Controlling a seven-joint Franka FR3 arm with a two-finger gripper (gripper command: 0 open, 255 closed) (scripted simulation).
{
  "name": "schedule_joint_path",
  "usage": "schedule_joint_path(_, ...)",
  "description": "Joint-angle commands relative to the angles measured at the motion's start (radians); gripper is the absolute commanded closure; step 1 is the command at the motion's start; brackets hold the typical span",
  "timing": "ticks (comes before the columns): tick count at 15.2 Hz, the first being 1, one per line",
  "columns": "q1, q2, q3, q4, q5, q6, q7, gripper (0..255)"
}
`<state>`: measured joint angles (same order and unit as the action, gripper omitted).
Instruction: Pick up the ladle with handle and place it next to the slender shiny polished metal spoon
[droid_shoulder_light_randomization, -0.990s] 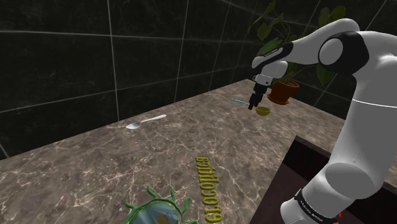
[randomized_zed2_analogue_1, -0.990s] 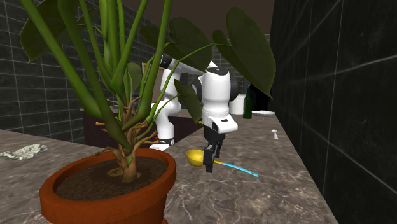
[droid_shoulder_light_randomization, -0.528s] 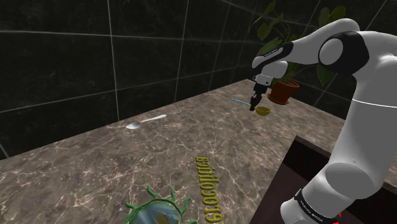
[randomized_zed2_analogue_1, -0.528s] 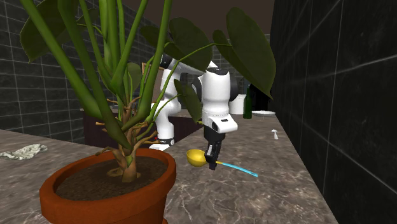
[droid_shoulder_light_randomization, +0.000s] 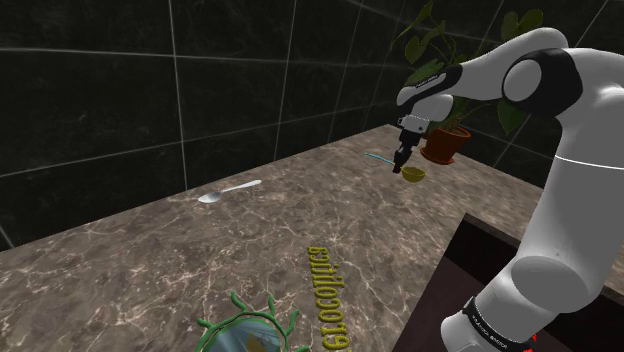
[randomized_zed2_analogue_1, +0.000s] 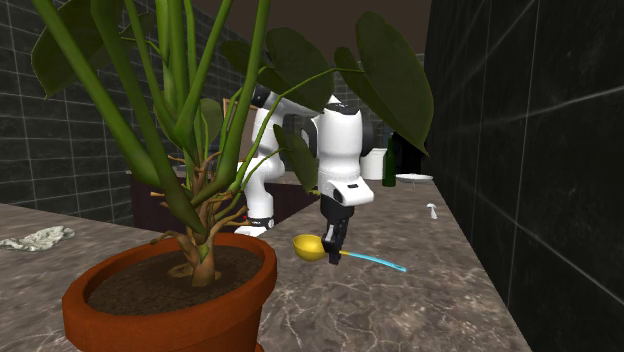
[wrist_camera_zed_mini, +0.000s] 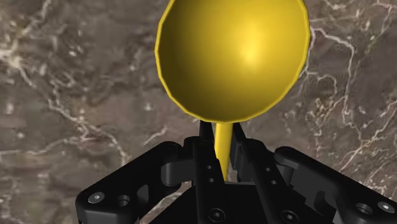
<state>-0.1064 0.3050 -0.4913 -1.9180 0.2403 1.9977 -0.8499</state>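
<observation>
The ladle has a yellow bowl (wrist_camera_zed_mini: 234, 57) and a thin light-blue handle (randomized_zed2_analogue_1: 376, 262). My black gripper (wrist_camera_zed_mini: 222, 153) is shut on the neck just behind the bowl. In the shoulder view the gripper (droid_shoulder_light_randomization: 400, 165) holds the ladle (droid_shoulder_light_randomization: 412, 173) slightly above the brown marble counter, near the potted plant. In the second exterior view the gripper (randomized_zed2_analogue_1: 330, 255) has the yellow bowl (randomized_zed2_analogue_1: 308, 247) on one side and the blue handle sticking out on the other. The slender metal spoon (droid_shoulder_light_randomization: 227, 191) lies on the counter near the dark tiled wall, well away towards the shoulder view's left.
A potted plant (droid_shoulder_light_randomization: 444, 143) in a terracotta pot stands just behind the gripper at the counter's end. A green-rimmed dish (droid_shoulder_light_randomization: 245, 335) and yellow lettering (droid_shoulder_light_randomization: 328, 293) lie near the counter's front. Bottles (randomized_zed2_analogue_1: 390, 165) and a plate stand at the far end in the second exterior view.
The fingers have come together on the ladle's neck. The ladle has since risen a little off the counter; its blue handle sits higher than before.
</observation>
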Motion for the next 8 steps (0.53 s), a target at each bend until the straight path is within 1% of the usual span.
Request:
schedule_joint_path(1,0.002,-0.012,-0.003,0.010,-0.008,-0.020,0.006,255)
schedule_joint_path(8,0.008,-0.055,-0.011,0.053,-0.035,-0.099,0.029,255)
